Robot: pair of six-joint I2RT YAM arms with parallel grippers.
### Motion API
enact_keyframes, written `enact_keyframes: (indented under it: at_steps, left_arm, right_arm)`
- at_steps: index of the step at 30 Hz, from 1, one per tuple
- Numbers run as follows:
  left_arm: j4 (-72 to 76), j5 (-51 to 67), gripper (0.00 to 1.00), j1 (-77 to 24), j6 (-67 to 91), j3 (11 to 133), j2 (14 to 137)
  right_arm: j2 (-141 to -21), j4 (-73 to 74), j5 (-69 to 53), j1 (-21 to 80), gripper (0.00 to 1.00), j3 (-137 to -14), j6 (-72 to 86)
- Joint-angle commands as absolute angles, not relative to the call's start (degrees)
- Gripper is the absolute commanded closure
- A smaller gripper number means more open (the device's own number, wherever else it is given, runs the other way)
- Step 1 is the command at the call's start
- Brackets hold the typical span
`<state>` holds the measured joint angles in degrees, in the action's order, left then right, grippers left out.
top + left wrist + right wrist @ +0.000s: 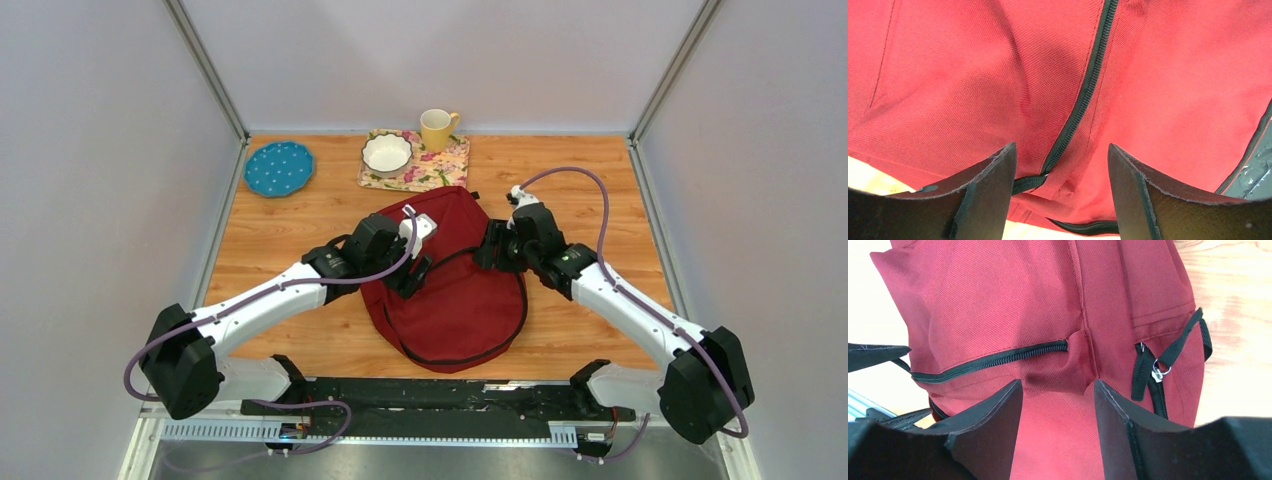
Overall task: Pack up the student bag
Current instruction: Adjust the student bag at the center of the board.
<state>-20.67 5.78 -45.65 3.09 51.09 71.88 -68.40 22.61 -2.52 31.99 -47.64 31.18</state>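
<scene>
One large dark red soft fabric backpack (pixel 455 300) lies flat near the middle of the wooden table (pixel 300 225), between the two arms, with its narrower end toward the far side. A black zipper (pixel 520 310) curves around its rounded near end. In the left wrist view another black zipper track (pixel 1083 95) runs down the woven cloth and ends in a small fabric tab. The right wrist view shows a closed black side zipper (pixel 993 360), a vertical seam, and a black webbing strap (pixel 1180 342) beside a metal zipper pull (pixel 1158 374). All the zippers seen are shut, so nothing inside the bag shows.

The left gripper (pixel 1062 147) sits at the bag's left edge, its jaws apart with the zipper end in the gap. The right gripper (pixel 1058 382) sits at the bag's right edge, jaws also apart, with a fold of red cloth between them.

Beyond the bag, a round white bowl (pixel 386 153) rests on a floral cloth placemat (pixel 445 168), and a yellow mug (pixel 436 129) stands at the mat's far edge. A round blue dotted plate (pixel 279 168) lies well to the left.
</scene>
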Motion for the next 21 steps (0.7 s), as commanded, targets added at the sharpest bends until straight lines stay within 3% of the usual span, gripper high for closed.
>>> enact_keyframes:
  at_steps: [1,5,7,13,21]
  left_arm:
    - [-18.81,8.17,0.26,-45.53,3.60,51.86,71.98]
    - [-18.46,8.09,0.26,-45.53,3.69,51.77,71.81]
    - [-18.37,8.44,0.26,-45.53,3.78,51.77,71.81]
    - [-18.28,9.32,0.26,-45.53,3.87,52.29,72.07]
    - [-18.20,9.93,0.26,-45.53,4.13,53.35,71.02]
  right_arm:
    - [-69.26,18.37,-4.74,30.77,0.44,-49.65,25.40]
    - [-70.22,18.72,-4.92,30.06,0.64,-49.83,25.75]
    - [-70.49,18.28,-5.27,29.71,0.68,-49.40,26.45]
    - [-69.88,17.05,-7.12,29.44,1.00,-47.73,27.69]
    - [-61.10,17.57,-8.53,29.36,1.00,-42.46,26.81]
